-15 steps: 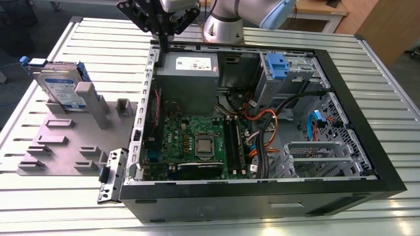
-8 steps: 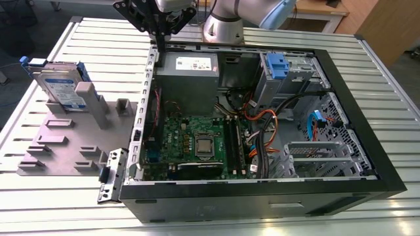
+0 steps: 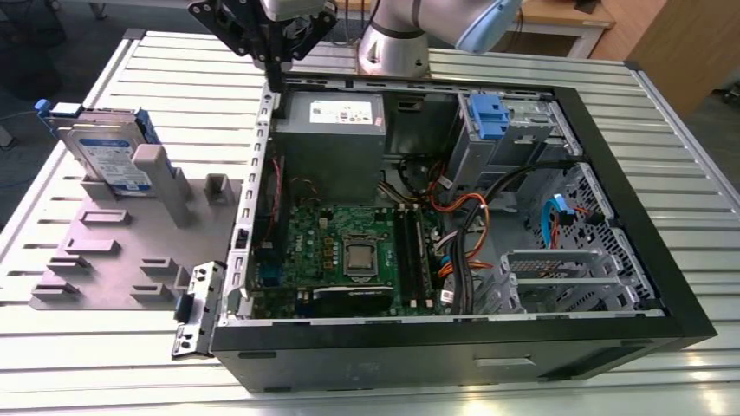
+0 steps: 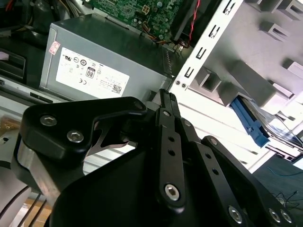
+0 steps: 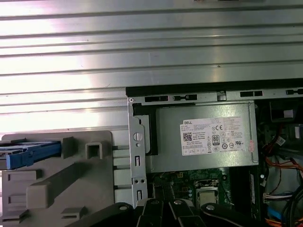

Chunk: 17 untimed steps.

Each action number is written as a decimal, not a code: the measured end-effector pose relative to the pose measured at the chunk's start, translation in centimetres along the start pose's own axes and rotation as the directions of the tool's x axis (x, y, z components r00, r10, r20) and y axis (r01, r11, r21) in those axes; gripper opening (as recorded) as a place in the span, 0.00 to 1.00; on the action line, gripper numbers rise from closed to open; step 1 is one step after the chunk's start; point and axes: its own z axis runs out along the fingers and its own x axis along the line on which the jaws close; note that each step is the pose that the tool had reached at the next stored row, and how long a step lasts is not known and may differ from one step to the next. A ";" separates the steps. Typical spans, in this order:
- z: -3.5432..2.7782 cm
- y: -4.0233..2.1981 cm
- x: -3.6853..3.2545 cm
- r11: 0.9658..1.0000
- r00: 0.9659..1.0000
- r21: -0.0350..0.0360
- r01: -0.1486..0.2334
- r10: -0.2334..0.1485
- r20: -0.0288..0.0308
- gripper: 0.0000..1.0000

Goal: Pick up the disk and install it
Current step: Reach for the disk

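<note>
A slatted metal table (image 3: pixel 694 217) carries an open desktop computer case (image 3: pixel 463 355), lying on its side with its interior facing up. On the exterior view's left of the case lies a grey fixture plate (image 3: pixel 104 260) with upright posts and blocks. Inside the case, the grey power supply box (image 3: pixel 335 130) with its white sticker fills the far corner nearest the plate, and the green motherboard (image 3: pixel 347 251) sits just in front of it. A metal drive cage (image 3: pixel 555 277) stands toward the exterior view's right, and a bundle of orange and black cables (image 3: pixel 463 204) runs between board and cage. The disk (image 3: pixel 110 156) stands on edge at the far end of the fixture plate, outside the case, braced between posts with its white-and-blue label facing the camera (its blue side rail (image 4: pixel 251 120) also shows in the second wrist view). The gripper (image 3: pixel 275 80), black and mounted on the arm's wrist, hangs over the far wall of the case beside the power supply, well apart from the disk. In the second wrist view its two fingers (image 4: pixel 166 109) lie pressed together at the tip, with nothing between them.
</note>
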 end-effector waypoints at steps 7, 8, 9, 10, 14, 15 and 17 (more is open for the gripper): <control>-0.03 -0.06 0.82 1.000 1.000 0.000 0.000 0.000 0.000 0.11; -0.03 -0.07 0.94 1.000 1.000 0.000 0.000 0.000 0.000 0.11; -0.04 -0.08 1.06 1.000 1.000 0.000 0.000 0.000 0.000 0.11; -0.04 -0.09 1.18 1.000 1.000 0.000 0.000 0.000 0.000 0.11; -0.05 -0.13 1.67 1.000 1.000 0.000 0.000 0.000 0.000 0.11; -0.05 -0.14 1.80 1.000 1.000 0.000 0.000 0.000 0.000 0.11; -0.06 -0.16 2.06 1.000 1.000 0.000 0.000 0.000 0.000 0.11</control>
